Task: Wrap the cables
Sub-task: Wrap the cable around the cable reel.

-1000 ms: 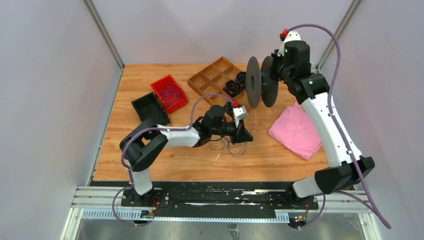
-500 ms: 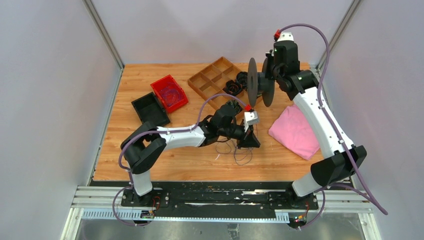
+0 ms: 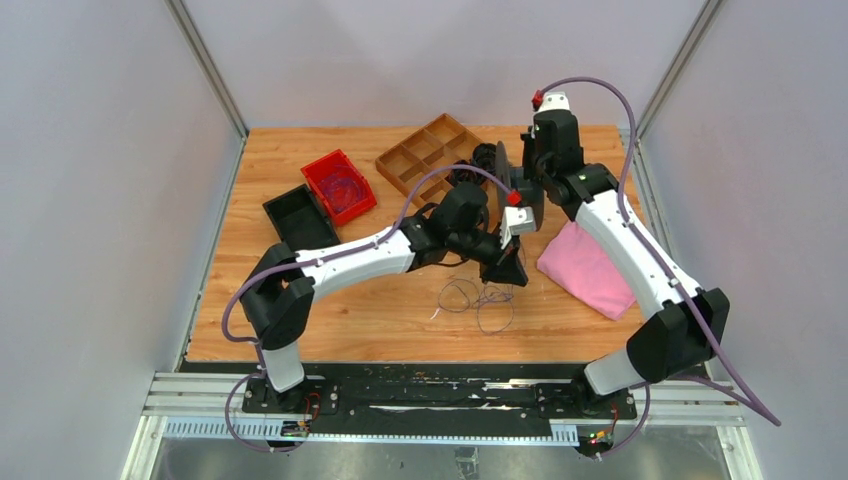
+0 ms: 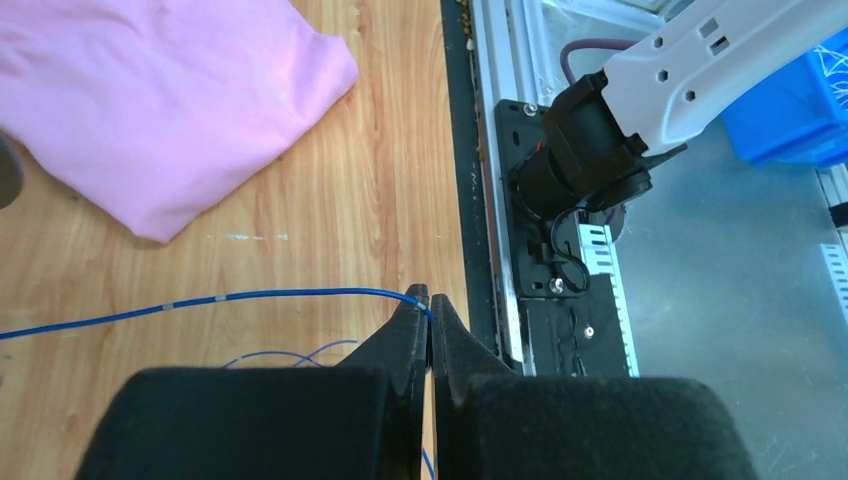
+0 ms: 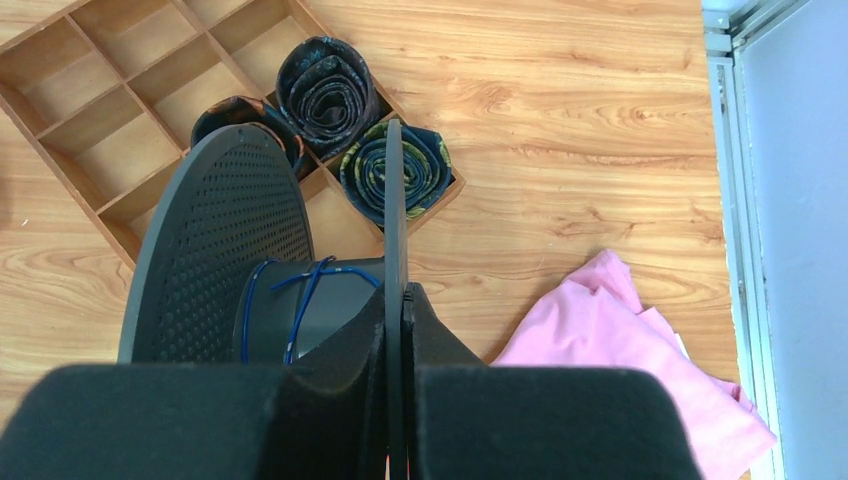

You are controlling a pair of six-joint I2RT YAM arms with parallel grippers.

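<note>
Presently the left gripper (image 4: 428, 302) is pinching the thin cable (image 4: 250, 296) between shut jaws, and loose loops are lying on the table (image 3: 350, 310) beneath. The right gripper (image 5: 397, 292) is clamping the spool (image 5: 225, 230) by its rim. That gripper is partly hiding the few wound turns.

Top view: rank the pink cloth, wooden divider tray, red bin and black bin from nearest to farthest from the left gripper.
From the left gripper:
1. pink cloth, just to its right.
2. wooden divider tray, toward the back of the table.
3. red bin, back left.
4. black bin, farthest out on the left.
</note>
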